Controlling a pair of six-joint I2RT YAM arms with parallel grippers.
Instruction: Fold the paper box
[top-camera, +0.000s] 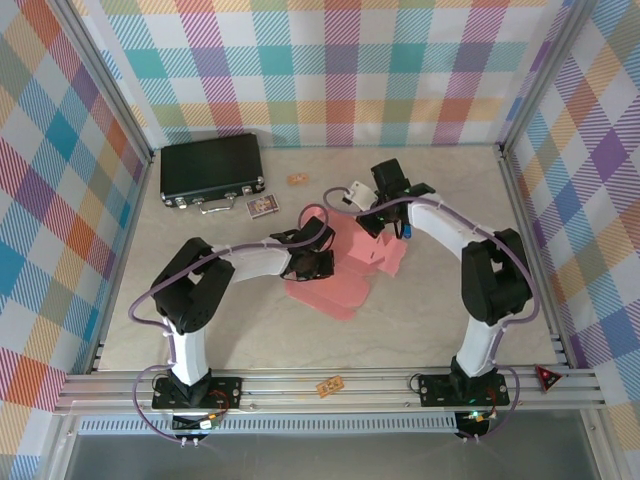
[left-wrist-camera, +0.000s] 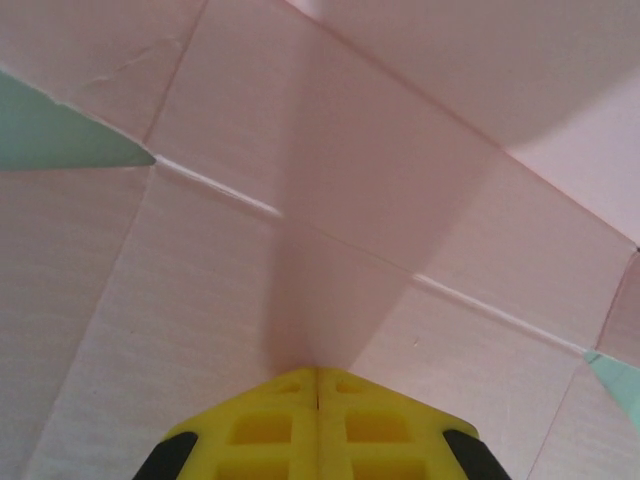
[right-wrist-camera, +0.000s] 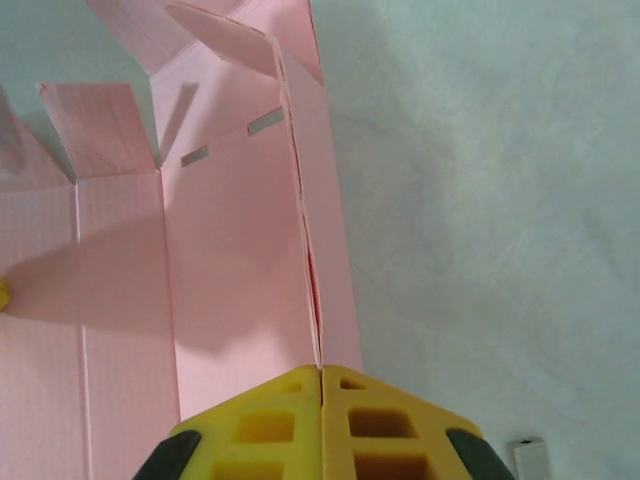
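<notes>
The paper box (top-camera: 335, 293) lies part-folded in the middle of the table (top-camera: 430, 320). The left fingers (left-wrist-camera: 262, 430) are together, tips on its card. The right fingers (right-wrist-camera: 265, 430) pinch 1 raised wall. A black case (top-camera: 210, 168) sits shut near the far-left corner.

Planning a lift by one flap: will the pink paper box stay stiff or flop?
Probably floppy: the paper box is thin card, creased and slit throughout. Likely light, so it may slide on the smooth table.

The paper box (top-camera: 340, 292) is a salmon-pink die-cut card sheet lying in the middle of the desk (top-camera: 450, 310), mostly flat with flaps splayed out. One long side panel stands upright along its crease, with small slots nearby.
</notes>
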